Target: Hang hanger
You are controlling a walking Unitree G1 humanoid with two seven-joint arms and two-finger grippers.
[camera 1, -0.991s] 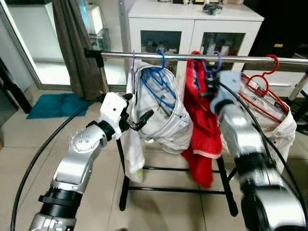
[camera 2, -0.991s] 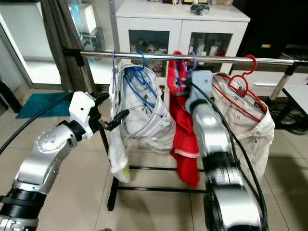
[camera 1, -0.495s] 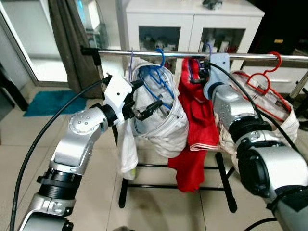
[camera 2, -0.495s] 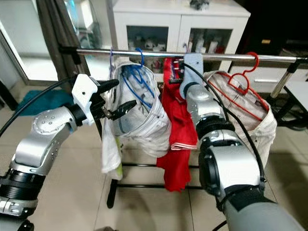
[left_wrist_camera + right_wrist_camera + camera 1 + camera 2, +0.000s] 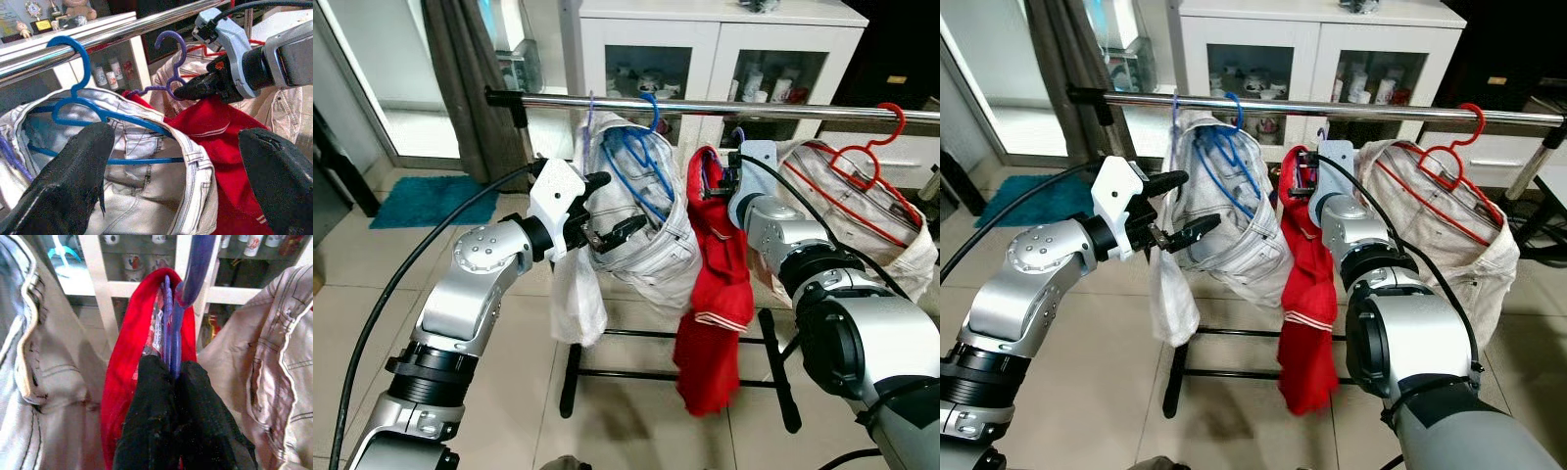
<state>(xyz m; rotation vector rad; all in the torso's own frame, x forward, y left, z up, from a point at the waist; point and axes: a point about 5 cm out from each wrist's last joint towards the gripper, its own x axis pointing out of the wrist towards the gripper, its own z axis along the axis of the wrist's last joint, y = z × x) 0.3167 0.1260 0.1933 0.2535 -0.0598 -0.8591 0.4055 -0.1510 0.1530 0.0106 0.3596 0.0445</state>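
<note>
A thin purple plastic hanger (image 5: 168,73) carrying a red garment with white stripes (image 5: 720,304) was held below the horizontal chrome rail (image 5: 764,106) of the drying rack, its hook not on the rail. The hanger was pinched between the pressed-together black fingers of the right gripper (image 5: 168,396), just under the hook, between the two neighbouring garments. To the robot's left of it, pale grey denim trousers (image 5: 641,235) were hung on a blue plastic hanger (image 5: 641,147) hooked over the rail. The left gripper (image 5: 607,211) was held in front of those trousers with its jaws spread wide, nothing gripped between them. To the right, a beige denim garment (image 5: 862,220) was draped on a red plastic hanger (image 5: 867,147), also hooked on the rail. Behind the rack a white cabinet with glass doors (image 5: 705,49) was seen, a grey curtain (image 5: 475,88) beside it, and a teal mat (image 5: 431,201) on the tiled floor (image 5: 362,323).
</note>
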